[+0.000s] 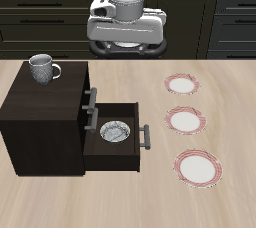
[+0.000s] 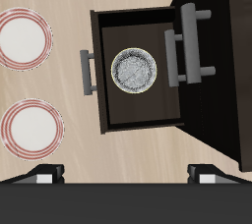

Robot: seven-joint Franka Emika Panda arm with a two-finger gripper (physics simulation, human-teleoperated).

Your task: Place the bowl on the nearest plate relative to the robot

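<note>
Bowl (image 1: 114,131) in open drawer (image 1: 113,154); hand's (image 2: 123,175) fingertips spread apart

From the front, the white-and-grey two-finger gripper (image 1: 125,44) hangs with its fingers too small and shadowed to tell whether they are spread or closed; the wrist view shows both fingertips (image 2: 44,174) spread wide near the picture's edge. The small grey-white speckled bowl (image 1: 115,131) sits deep in the open drawer of the dark wooden cabinet (image 1: 45,122), in full view. In the wrist view only two flat white plates with red-pink striped rims show, one (image 2: 22,39) clipped by the edge.
</note>
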